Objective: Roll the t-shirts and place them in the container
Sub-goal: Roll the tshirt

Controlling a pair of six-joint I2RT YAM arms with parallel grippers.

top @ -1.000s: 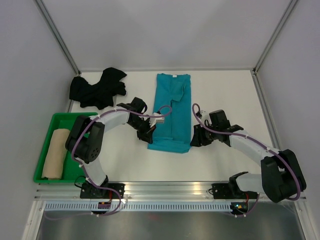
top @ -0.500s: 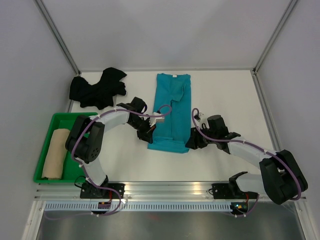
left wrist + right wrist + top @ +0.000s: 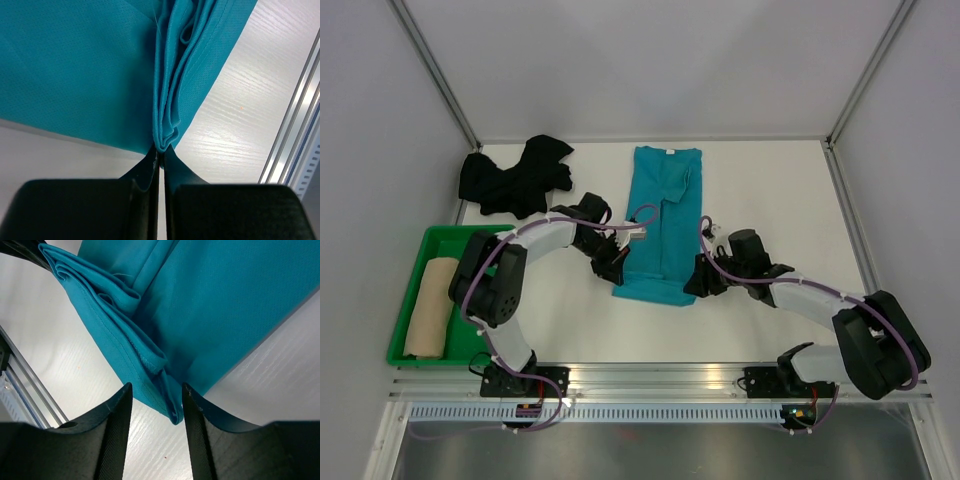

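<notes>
Drawn leftward since a second ago onto the teal t-shirt [image 3: 665, 215], folded lengthwise on the table [image 3: 780, 190]: right gripper [image 3: 695, 284], fingers apart astride its near right corner. Near left corner pinched tight in left gripper [image 3: 161, 150]. Black t-shirt [image 3: 515, 178] crumpled far left.

White arms [image 3: 542, 236], black joints [image 3: 752, 246] and jaws, looping purple cables [image 3: 704, 240]

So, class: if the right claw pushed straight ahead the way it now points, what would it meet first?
The teal t-shirt: its folded hem corner lies between the fingers of the open right claw, so contact looks almost immediate.
</notes>
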